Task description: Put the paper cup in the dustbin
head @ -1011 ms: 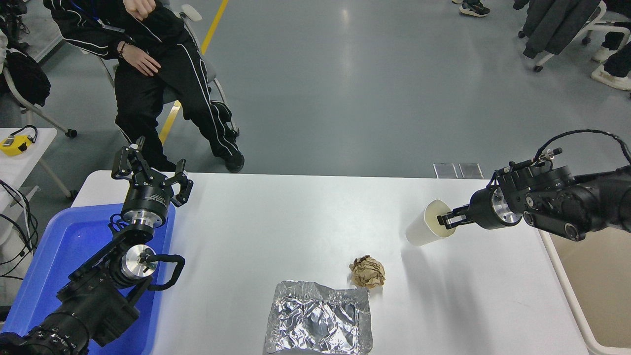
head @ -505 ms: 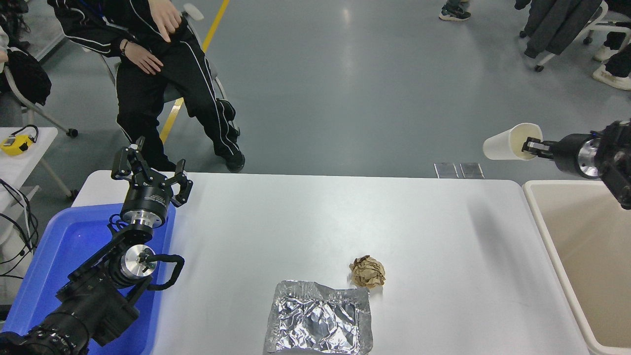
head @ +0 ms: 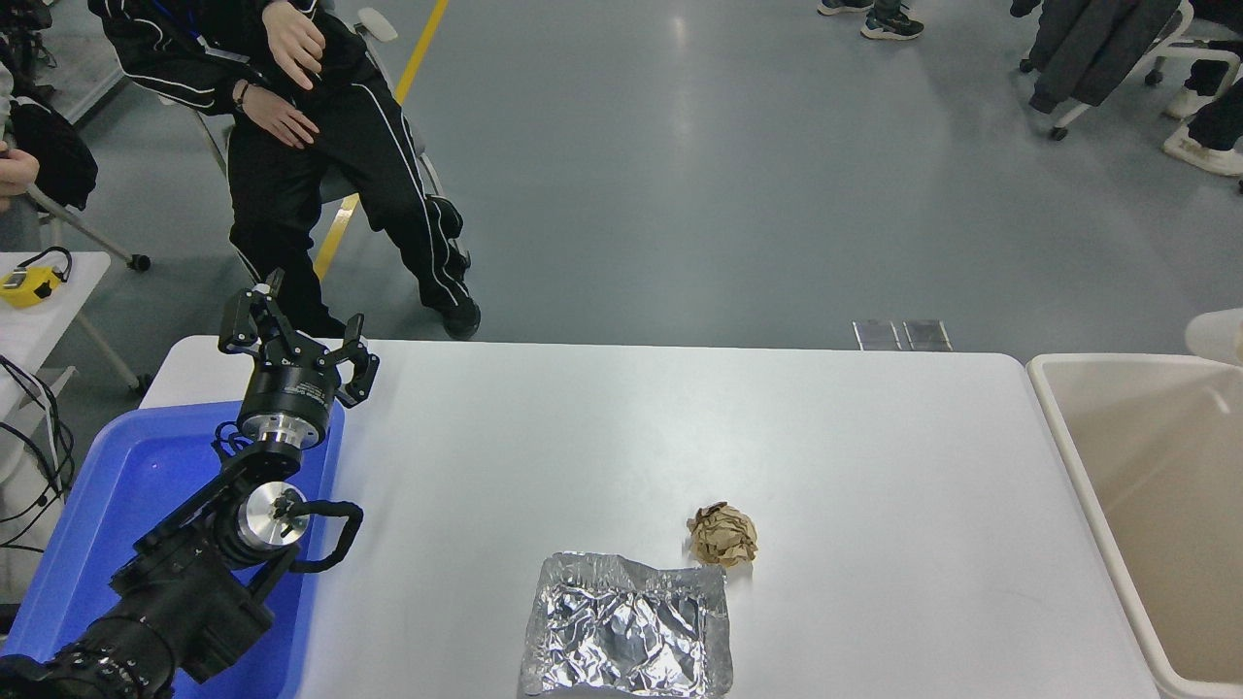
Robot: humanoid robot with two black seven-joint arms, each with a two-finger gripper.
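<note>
1. Blue bin (head: pixel 97 505) sits at the desk's (head: pixel 602 427) left end, and the left arm is parked over it. The left fingers (head: pixel 251 320) are spread wide and hold nothing.
2. Foil (head: pixel 626 626) lies crumpled at the near edge around the middle. A brown paper ball (head: pixel 723 536) is just beside its far right corner. Neither belongs to this task.
3. Beige dustbin (head: pixel 1117 359) stands against the desk's right end with its mouth open upward. What shows of its inside looks bare.
4. White cup (head: pixel 1219 335) shows only as a rounded sliver at the picture's right edge, just above the dustbin's far rim.
   - It is well apart from the left fingers, with the whole desk between them.
   - Too little of it shows to tell its long axis.
5. Right arm and right fingers are out of the picture, so I cannot tell how they stand or whether they have the cup.
   - Judging by where the cup hangs, the right arm is the nearer one and probably carries it.
6. The coming drop turns on whether the cup is over the dustbin's mouth or beyond its far rim, which this view does not settle.
</note>
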